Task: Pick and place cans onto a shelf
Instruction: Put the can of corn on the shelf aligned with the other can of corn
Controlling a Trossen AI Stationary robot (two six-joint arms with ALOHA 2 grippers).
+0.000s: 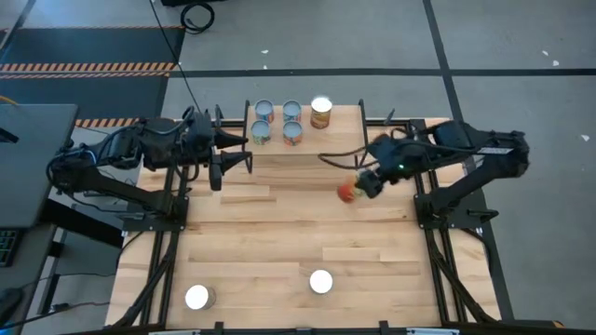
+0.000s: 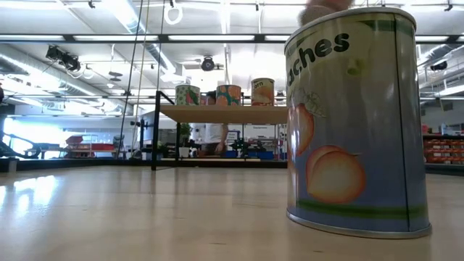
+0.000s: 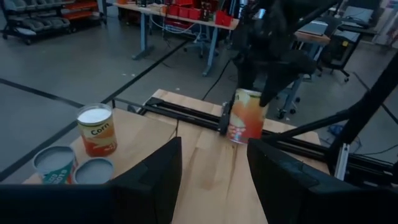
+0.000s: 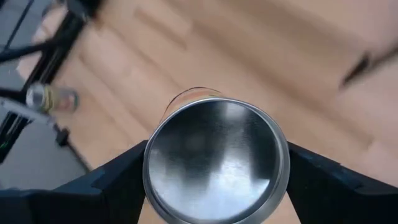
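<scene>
The shelf (image 1: 291,123) stands at the table's far edge with several cans on its top, among them a corn can (image 3: 96,129) and two grey-lidded cans (image 3: 55,163). It also shows far off in the low view (image 2: 225,114). My right gripper (image 1: 361,185) is right of the table's middle, shut on an orange-and-red labelled can (image 1: 347,192). My left gripper (image 1: 244,152) is open and empty just left of the shelf's near end, its fingers (image 3: 155,180) pointing toward the table's right. Two white-lidded cans (image 1: 320,281) (image 1: 196,297) stand on their bases near the front edge. My right gripper pinches the can between its two fingers (image 4: 118,180), one on each side of the wall just below the silver lid (image 4: 214,158). The fingers come from above, pointing down. The can (image 3: 247,115) hangs below them, roughly upright, and looks lifted clear of the table.
A peaches can (image 2: 355,123) stands close in front of the low camera and fills that view's right side. Black rails (image 1: 424,200) run along the table's left and right edges. Bare wood (image 1: 279,242) lies between the shelf and the two near cans.
</scene>
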